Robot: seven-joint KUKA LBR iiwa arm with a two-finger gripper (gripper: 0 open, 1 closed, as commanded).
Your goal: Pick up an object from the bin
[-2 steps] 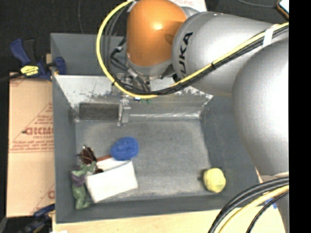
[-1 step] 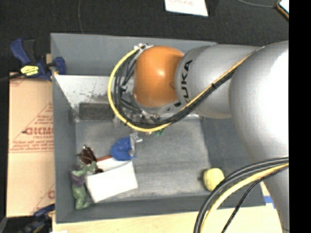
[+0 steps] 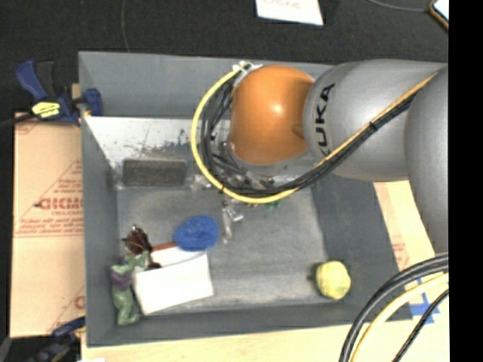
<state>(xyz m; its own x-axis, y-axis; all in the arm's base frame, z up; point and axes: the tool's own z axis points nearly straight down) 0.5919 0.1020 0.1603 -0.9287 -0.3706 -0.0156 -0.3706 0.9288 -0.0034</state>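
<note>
My gripper (image 3: 229,221) pokes out below the orange wrist cover, low over the middle of the bin floor. Just to its left lies a blue rounded lump (image 3: 198,233), close beside the gripper but apart from it. A white flat rectangular block (image 3: 173,282) lies below the blue lump, near the front left. A small green bit (image 3: 272,202) peeks out under the wrist to the gripper's right.
A dark red-brown small thing (image 3: 138,241) and a green and purple toy figure (image 3: 124,286) lie at the front left corner. A dark grey block (image 3: 154,173) rests by the back left wall. A yellow ball (image 3: 333,279) sits front right.
</note>
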